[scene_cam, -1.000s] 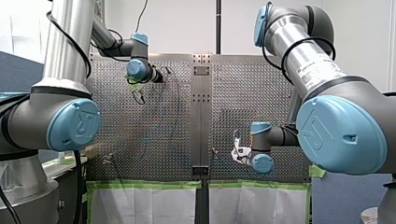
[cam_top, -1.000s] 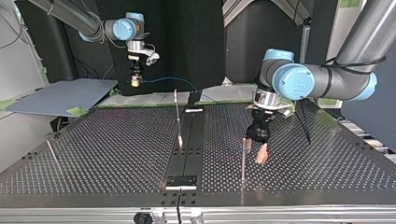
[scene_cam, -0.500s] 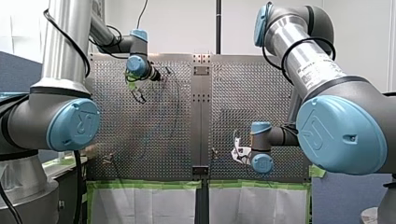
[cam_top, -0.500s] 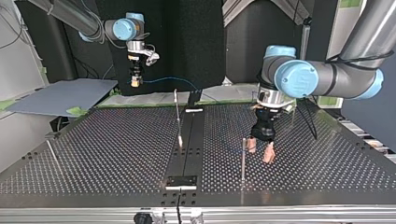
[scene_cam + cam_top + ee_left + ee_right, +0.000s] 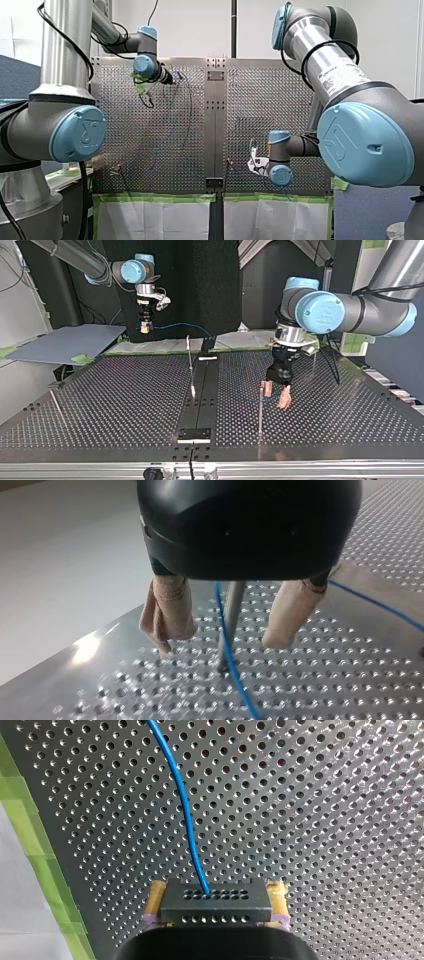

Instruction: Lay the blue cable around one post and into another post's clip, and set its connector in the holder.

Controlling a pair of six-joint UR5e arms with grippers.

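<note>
In the right wrist view a black connector (image 5: 215, 902) sits between the yellow pads of my right gripper (image 5: 215, 920), which is shut on it. The blue cable (image 5: 182, 805) leaves the connector over the perforated table. In the top view my right gripper (image 5: 145, 327) holds the connector high above the table's far edge, and the cable (image 5: 175, 325) trails toward the view's right. My left gripper (image 5: 222, 635) is open, its beige pads (image 5: 167, 615) on either side of a thin metal post (image 5: 232, 605). The cable (image 5: 235, 680) runs past that post. In the top view my left gripper (image 5: 275, 395) stands beside the post (image 5: 260, 407).
A taller post (image 5: 190, 365) stands near the table's centre strip. A small black holder (image 5: 195, 434) sits on the strip near the top view's bottom edge. A thin post (image 5: 56, 404) is at the view's left. A grey sheet (image 5: 65, 342) lies beyond the table's far left corner.
My left gripper has shifted slightly toward the front view's top and turned a little beside the post, staying open. My right arm has not moved.
</note>
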